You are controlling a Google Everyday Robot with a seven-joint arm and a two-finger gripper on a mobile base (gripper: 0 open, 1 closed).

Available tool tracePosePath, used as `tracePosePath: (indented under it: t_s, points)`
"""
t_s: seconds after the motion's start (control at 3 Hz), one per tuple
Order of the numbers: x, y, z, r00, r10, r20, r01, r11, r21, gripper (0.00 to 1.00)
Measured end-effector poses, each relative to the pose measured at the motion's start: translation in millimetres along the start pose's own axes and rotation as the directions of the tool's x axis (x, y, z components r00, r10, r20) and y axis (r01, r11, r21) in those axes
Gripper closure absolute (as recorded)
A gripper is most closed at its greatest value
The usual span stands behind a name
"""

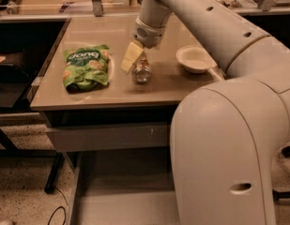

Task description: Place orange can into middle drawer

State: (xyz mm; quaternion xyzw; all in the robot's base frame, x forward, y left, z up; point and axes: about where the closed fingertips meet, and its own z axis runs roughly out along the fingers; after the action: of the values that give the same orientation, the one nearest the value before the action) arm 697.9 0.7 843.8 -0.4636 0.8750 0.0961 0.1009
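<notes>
The orange can [142, 72] lies on its side on the tan table top [111, 90], near its middle, showing mostly shiny silver metal. My gripper [135, 63] comes down from the white arm right at the can, with its pale yellow part against the can's left side. The can rests on the table. The middle drawer [121, 191] is pulled out below the table's front edge; its flat grey floor is bare, and its right part is hidden behind my arm.
A green snack bag [86, 67] lies left of the can. A white bowl [195, 59] sits to the right. A closed grey drawer front [107, 136] is under the table top. My bulky white arm [229, 149] fills the right foreground.
</notes>
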Motion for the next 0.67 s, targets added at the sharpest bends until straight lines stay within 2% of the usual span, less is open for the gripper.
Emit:
tracePosePath:
  t_s: [0.67]
  points:
    - [-10, 8, 23, 0.999, -0.006, -0.031, 0.004, 0.9991, -0.042, 0.00]
